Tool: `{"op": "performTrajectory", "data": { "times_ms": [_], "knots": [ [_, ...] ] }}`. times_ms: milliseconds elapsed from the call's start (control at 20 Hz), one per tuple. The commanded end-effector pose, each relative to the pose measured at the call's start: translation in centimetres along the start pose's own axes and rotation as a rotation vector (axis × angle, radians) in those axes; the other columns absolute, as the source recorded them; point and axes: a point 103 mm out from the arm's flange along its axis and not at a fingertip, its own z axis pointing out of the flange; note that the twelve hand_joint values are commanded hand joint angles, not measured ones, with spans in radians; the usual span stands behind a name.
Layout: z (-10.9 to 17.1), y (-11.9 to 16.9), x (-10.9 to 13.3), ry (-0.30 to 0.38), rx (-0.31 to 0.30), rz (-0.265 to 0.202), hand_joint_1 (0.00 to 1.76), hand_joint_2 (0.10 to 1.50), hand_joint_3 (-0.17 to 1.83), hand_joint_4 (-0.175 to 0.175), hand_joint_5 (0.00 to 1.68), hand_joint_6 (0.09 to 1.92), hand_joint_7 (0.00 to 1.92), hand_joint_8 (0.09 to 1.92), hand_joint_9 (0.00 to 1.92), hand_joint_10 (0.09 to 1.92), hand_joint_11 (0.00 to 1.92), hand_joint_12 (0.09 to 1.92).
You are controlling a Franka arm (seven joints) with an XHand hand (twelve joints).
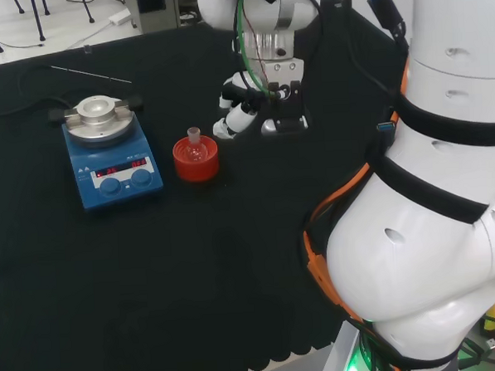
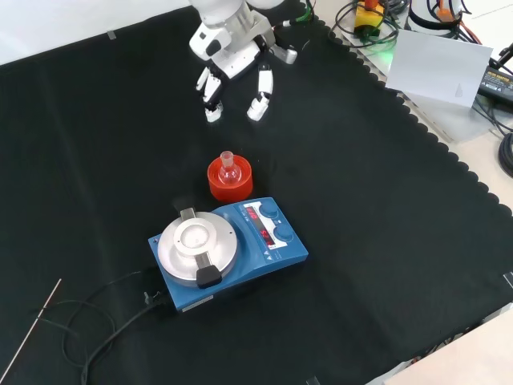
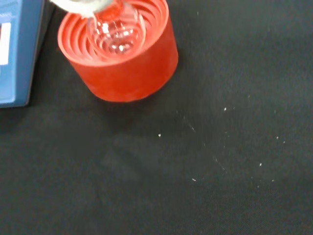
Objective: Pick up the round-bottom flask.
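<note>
A small clear round-bottom flask [image 1: 195, 145] [image 2: 229, 169] [image 3: 117, 29] sits neck up in a red ribbed ring stand [image 1: 196, 161] [image 2: 230, 181] [image 3: 122, 68] on the black cloth. The hand [image 1: 256, 110] [image 2: 234, 68] hangs above the cloth, to the right of the flask in the head view and beyond it in the front view. It is apart from the flask. Its fingers [image 2: 258, 95] point downward, relaxed and spread, with nothing between them.
A blue hotplate stirrer [image 1: 111, 155] [image 2: 228, 250] with a round metal top stands close beside the stand; its blue corner [image 3: 14, 54] shows in the wrist view. Its cable [image 2: 96, 321] trails over the cloth. A thin rod [image 1: 91, 75] [image 2: 32, 329] lies farther off.
</note>
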Motion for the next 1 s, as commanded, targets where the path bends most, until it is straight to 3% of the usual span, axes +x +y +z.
{"op": "performTrajectory", "data": {
  "times_ms": [50,500,700,1000],
  "knots": [
    [1.3,1.7,-0.8,0.134,0.032,-0.060,0.82,0.71,0.51,-0.088,0.39,0.91,0.57,0.79,0.72,0.84,0.41,1.38],
    [3.7,2.7,-2.5,0.423,0.060,-0.157,0.90,0.67,0.58,-0.083,0.21,0.84,0.50,0.81,0.68,0.87,0.40,1.38],
    [4.8,3.0,-2.9,0.446,0.055,-0.155,0.90,0.63,0.60,-0.076,0.16,0.78,0.48,0.83,0.65,0.89,0.39,1.39],
    [4.7,3.0,-2.8,0.378,0.019,-0.134,0.92,0.60,0.59,-0.061,0.14,0.72,0.47,0.84,0.65,0.90,0.38,1.39]
  ]
}}
